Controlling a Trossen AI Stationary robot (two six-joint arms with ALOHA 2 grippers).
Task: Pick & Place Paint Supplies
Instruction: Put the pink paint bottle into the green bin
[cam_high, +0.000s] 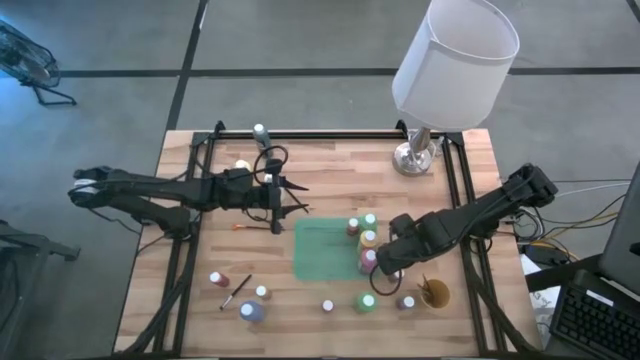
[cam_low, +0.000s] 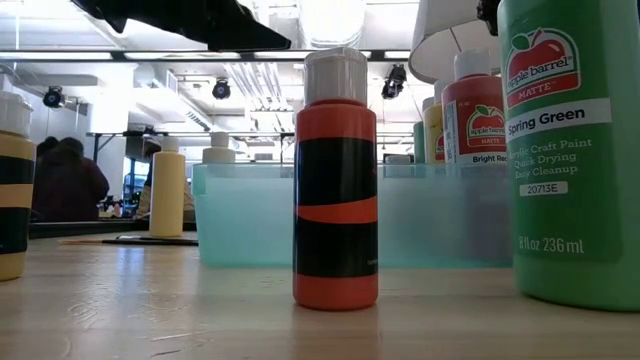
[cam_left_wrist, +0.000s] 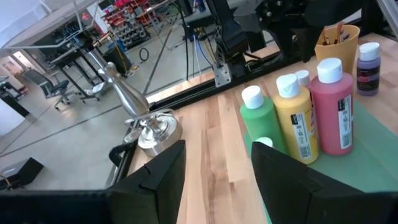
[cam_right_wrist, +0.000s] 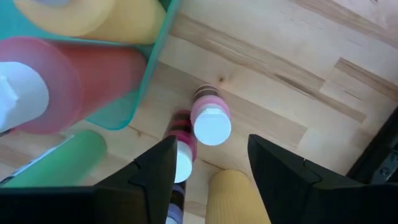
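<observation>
A wooden counter carries scattered paint bottles as two dark robot arms work above it. The right end effector hangs over the 3 o'clock edge of the green tray, fingers parted and grasping nothing; its wrist camera looks down between them on a white-capped pink bottle standing on bare wood just outside the tray's corner. Inside that tray edge stand a red bottle, a yellow bottle and a green bottle (all white-capped, upright). A large green bottle stands near the counter's 5 o'clock side, beside a tan cup. Toward 7 o'clock lie a thin brush, a red bottle and a grey-blue bottle. The left end effector hovers at about 10 o'clock from the tray, fingers spread and empty. A white-shaded lamp stands at the 1 o'clock corner. An orange-and-black bottle fills the low view's centre.
</observation>
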